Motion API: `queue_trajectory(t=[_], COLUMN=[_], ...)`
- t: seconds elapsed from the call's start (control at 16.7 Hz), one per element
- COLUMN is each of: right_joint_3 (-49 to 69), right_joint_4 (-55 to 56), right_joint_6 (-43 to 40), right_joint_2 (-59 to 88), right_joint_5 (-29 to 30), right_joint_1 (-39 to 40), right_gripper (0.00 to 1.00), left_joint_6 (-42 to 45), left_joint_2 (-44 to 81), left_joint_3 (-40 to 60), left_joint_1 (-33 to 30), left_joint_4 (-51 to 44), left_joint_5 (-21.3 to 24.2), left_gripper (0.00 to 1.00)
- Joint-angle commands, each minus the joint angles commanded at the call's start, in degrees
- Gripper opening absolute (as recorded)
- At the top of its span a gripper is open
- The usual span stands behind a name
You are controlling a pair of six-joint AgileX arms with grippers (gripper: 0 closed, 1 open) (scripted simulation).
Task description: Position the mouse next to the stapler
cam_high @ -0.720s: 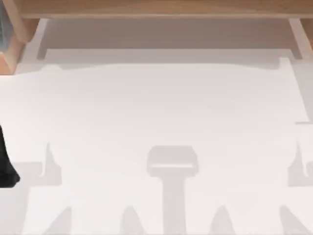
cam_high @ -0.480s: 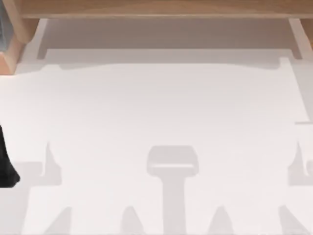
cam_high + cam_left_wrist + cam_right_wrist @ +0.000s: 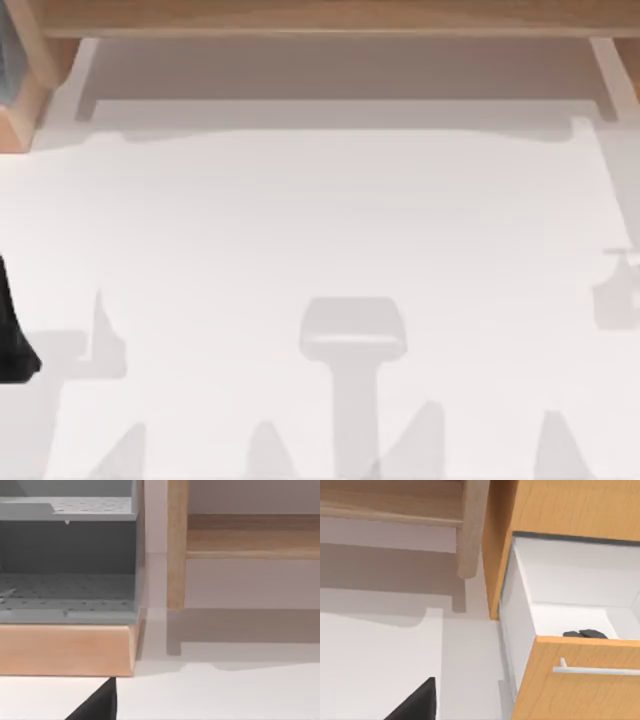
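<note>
Shadows near the table's [image 3: 320, 220] right edge have shifted since the earlier frames, so the right arm seems to be moving; at the left edge, the dark arm piece [image 3: 12, 335] has not moved. One grey rack [image 3: 67, 555] sits at the far left corner. One open drawer [image 3: 570, 605] at the right holds one dark object [image 3: 584, 634], perhaps the mouse. No stapler is identifiable. Nothing appears placed yet, and I cannot tell either gripper's finger state.

Office: white desk [image 3: 320, 220], wooden drawer [image 3: 580, 680], grey organiser [image 3: 67, 555].
</note>
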Motion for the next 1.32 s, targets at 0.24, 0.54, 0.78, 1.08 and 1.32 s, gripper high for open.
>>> queue_trajectory(t=[0.24, 0.54, 0.78, 1.08, 1.32], right_joint_3=[20.2, 48.6, 71.1, 95.4, 109.2], right_joint_4=[-11.1, -26.7, -38.9, -52.1, -59.5], right_joint_6=[-5.3, -12.5, -18.0, -23.6, -26.5], right_joint_2=[21.1, 50.8, 74.6, 100.6, 115.5], right_joint_5=[0.1, -0.1, -0.8, -2.0, -3.0], right_joint_1=[-3.9, -8.9, -12.4, -15.5, -16.4], right_gripper=[1.0, 1.0, 1.0, 1.0, 1.0], left_joint_6=[0.0, 0.0, 0.0, 0.0, 0.0], left_joint_2=[0.0, 0.0, 0.0, 0.0, 0.0], left_joint_3=[0.0, 0.0, 0.0, 0.0, 0.0], left_joint_1=[0.0, 0.0, 0.0, 0.0, 0.0], left_joint_4=[0.0, 0.0, 0.0, 0.0, 0.0], left_joint_5=[0.0, 0.0, 0.0, 0.0, 0.0], left_gripper=[1.0, 1.0, 1.0, 1.0, 1.0])
